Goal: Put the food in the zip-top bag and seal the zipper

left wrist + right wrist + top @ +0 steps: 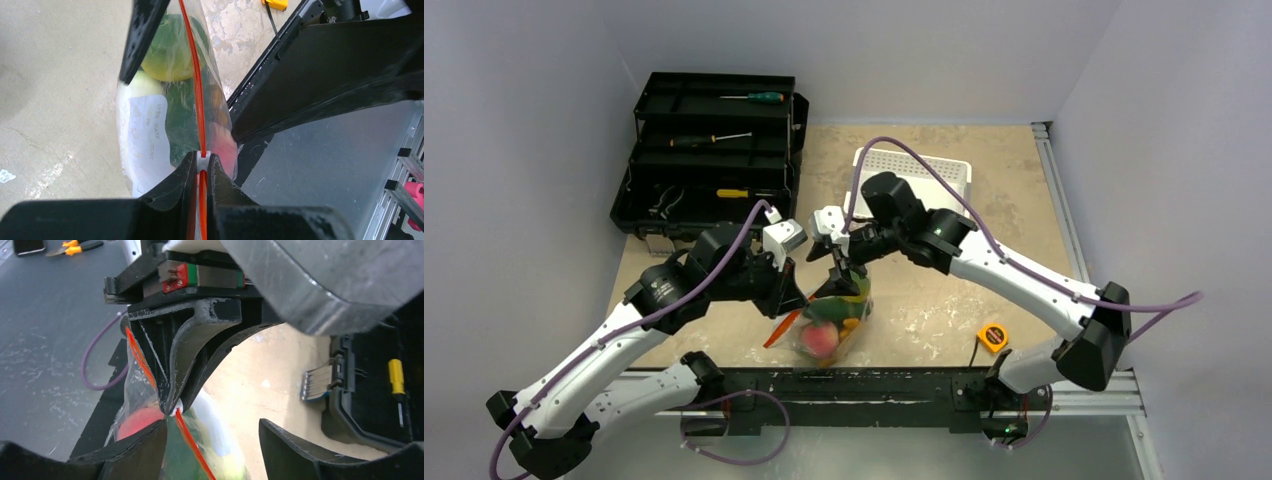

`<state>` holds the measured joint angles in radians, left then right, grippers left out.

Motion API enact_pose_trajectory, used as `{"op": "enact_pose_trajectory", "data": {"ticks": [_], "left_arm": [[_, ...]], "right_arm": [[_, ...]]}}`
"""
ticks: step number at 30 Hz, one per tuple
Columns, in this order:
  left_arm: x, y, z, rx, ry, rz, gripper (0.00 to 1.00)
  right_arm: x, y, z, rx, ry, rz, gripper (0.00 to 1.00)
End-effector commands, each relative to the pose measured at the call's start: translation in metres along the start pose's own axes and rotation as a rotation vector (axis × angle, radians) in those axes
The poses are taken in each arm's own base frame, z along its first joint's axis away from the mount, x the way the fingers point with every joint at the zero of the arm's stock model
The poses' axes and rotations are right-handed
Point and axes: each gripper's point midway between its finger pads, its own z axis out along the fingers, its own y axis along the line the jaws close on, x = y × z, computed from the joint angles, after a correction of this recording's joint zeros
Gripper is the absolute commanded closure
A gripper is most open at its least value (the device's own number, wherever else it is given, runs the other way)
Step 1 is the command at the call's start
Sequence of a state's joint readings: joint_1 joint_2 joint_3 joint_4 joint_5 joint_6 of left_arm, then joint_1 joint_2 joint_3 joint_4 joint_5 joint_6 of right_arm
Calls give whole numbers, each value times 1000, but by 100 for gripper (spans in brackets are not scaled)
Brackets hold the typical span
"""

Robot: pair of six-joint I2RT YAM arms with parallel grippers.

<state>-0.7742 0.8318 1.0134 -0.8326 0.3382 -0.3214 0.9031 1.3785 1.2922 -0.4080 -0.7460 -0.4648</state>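
Left wrist: left jaws clamp zipper (196,75) at slider (201,159); open table (60,100) leftward.

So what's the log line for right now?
stage: sealing | left gripper: shut on zipper at slider | right gripper: open, bag between fingers | food: inside bag

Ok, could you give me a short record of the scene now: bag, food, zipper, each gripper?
zip-top bag: held up by its mouth
toy food: seen inside the bag
left gripper: shut on white slider
right gripper: open, straddling the zipper strip
seal: cannot tell how far closed
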Motion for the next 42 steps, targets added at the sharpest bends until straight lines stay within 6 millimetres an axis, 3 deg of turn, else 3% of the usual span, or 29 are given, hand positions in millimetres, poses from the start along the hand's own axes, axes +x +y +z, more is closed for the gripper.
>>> {"op": "enact_pose_trajectory", "data": {"ticks": [1, 8, 13, 21, 27, 35, 42], "left_arm": [[-26, -15, -10, 48, -87, 53, 100], [-28, -15, -11, 47, -94, 59, 100], [-29, -15, -10, 46, -94, 59, 100], [-31, -15, -10, 49, -113, 51, 100], [-27, -14, -8, 49, -107, 44, 100], [-30, -15, -9, 53, -115, 49, 100], [-30, -15, -11, 47, -120, 46, 100]], "right_arm": [[1, 17, 4, -160, 33, -25, 37], [15, 21, 14, -177, 56, -15, 47], [19, 20, 17, -174, 62, -13, 64], [20, 23, 15, -148, 25, -35, 62], [6, 14, 10, -35, -69, -59, 61], [7, 6, 8, 1, -39, -72, 76], [16, 8, 8, -10, -9, -64, 73]]}}
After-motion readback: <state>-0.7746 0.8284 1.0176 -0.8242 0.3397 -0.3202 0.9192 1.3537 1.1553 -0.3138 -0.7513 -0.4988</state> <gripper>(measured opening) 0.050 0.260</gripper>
